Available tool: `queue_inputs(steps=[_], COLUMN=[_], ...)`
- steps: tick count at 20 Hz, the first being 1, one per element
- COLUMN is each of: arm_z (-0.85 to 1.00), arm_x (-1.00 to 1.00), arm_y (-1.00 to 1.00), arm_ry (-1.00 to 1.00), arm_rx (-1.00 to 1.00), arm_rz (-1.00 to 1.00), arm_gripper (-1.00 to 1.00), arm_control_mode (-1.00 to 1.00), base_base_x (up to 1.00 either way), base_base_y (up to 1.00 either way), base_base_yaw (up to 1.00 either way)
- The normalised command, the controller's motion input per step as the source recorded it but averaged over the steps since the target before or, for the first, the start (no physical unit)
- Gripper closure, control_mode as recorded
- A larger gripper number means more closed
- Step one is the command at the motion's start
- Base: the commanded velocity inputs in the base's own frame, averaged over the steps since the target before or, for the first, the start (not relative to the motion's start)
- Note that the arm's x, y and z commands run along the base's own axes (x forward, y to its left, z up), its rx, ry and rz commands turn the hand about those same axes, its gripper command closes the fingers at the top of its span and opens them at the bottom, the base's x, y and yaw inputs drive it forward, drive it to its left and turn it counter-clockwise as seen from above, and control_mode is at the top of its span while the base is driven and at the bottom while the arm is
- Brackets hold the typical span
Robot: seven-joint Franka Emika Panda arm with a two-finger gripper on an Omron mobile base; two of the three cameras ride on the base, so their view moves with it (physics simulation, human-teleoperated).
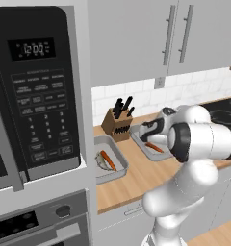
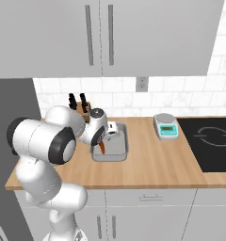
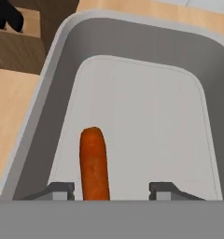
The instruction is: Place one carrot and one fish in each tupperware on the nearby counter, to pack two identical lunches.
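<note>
We see the pincer [image 3: 108, 189] low over the right tray [image 3: 142, 98], tips apart, nothing clamped. In the hand view a carrot [image 3: 94, 163] lies on that tray's floor between the two fingertips [image 3: 58, 189], closer to the left one and not clearly touching either; whether it rests fully flat we can't tell. The right tray holds this one carrot [image 1: 154, 147] and we see no fish in it from here. In the left base view the left tray [image 1: 118, 166] sits on the table [image 1: 136, 180] near the microwave [image 1: 35, 91], holding a carrot [image 1: 107, 160] and a pale fish [image 1: 102, 162] side by side, touching or nearly so. The two trays are apart, with the knife block [image 1: 116, 125] behind and between them against the tiled wall. In the right base view the arm reaches from lower left over the right tray [image 2: 118, 150], with the carrot [image 2: 102, 148] at the tray's left side just under the hand. A scale [image 2: 165, 125] stands on the table [image 2: 152, 164] to the right of that tray, just beside the black stovetop [image 2: 211, 141]. Grey cabinets hang above.
</note>
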Motion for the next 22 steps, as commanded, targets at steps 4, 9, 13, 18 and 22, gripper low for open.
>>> queue_inputs(steps=[4, 9, 13, 18, 22], arm_z=[0.20, 0.75, 0.84, 0.55, 0.63], arm_x=[-0.13, -1.00, -0.97, -0.99, -0.90], arm_y=[0.00, 0.02, 0.19, 0.38, 0.34], arm_ry=[0.00, -0.06, -0.02, -0.03, -0.13], arm_rx=[0.00, 0.00, -0.02, -0.08, -0.07], arm_rz=[0.00, 0.03, 0.05, 0.02, 0.00], arm_gripper=[-1.00, -1.00, -1.00, -1.00, -1.00], arm_control_mode=[-1.00, -1.00, -1.00, -1.00, -1.00], base_base_x=[0.00, 0.00, 0.00, 0.00, 0.00], base_base_y=[0.00, 0.00, 0.00, 0.00, 0.00], base_base_yaw=[0.00, 0.00, 0.00, 0.00, 0.00])
